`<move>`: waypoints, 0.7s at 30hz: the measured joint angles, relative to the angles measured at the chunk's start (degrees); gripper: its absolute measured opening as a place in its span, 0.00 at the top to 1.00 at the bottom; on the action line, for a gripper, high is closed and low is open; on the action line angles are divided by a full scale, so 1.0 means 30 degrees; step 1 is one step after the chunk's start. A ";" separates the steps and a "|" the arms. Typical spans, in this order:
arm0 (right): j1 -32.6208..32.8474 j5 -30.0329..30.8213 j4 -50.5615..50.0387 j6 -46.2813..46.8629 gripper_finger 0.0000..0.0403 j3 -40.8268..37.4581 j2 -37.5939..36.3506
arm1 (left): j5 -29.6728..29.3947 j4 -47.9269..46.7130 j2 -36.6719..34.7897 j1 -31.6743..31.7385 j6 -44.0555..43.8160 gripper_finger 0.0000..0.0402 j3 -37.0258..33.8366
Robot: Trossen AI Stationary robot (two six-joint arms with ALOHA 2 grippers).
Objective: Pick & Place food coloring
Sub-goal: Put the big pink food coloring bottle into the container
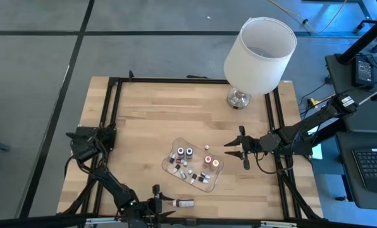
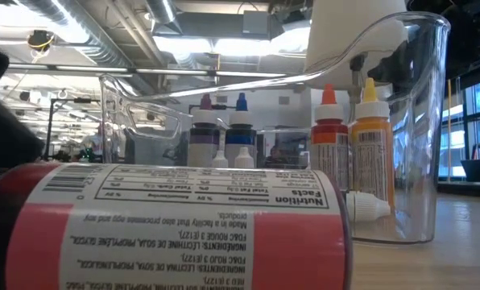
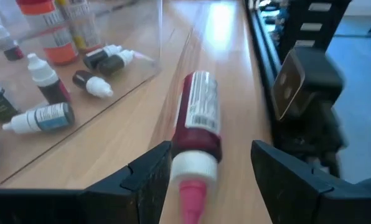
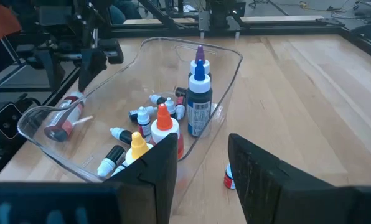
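Observation:
A clear tray [image 1: 166,167] at mid-table holds several food coloring bottles [image 1: 189,152], some upright, tiny ones lying flat [image 4: 120,134]. A larger red bottle [image 3: 198,118] with a white collar and pink tip lies on its side on the wood near the table's near edge [image 1: 183,203]. My left gripper [image 3: 211,152] is open, its fingers on either side of that bottle's tip end. My right gripper [image 1: 228,149] is open, just right of the tray. A tiny red, white-capped bottle [image 4: 230,178] stands on the table by the right gripper's fingers.
A white-shaded lamp [image 1: 259,47] stands on its metal base [image 1: 239,98] at the table's far right. A black frame rail [image 1: 116,114] runs around the tabletop. Bare wood lies left of the tray and toward the far edge.

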 joint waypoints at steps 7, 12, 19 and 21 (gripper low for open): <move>-0.0007 0.0000 0.0007 0.0061 0.64 0.0000 0.0000 | -0.0003 0.0119 0.0457 0.0007 0.0040 0.47 0.0000; -0.0005 0.0007 0.0007 -0.0026 0.64 0.0000 0.0000 | -0.0096 0.0006 0.0457 0.0054 0.0350 0.46 0.0000; 0.0000 0.0015 0.0007 -0.0048 0.64 0.0000 0.0000 | 0.0320 -0.0051 0.0457 0.0352 0.0350 0.47 0.0000; -0.0007 0.0015 0.0007 -0.0056 0.64 0.0000 0.0000 | 0.0688 -0.0055 0.0457 0.0454 0.0342 0.47 -0.0007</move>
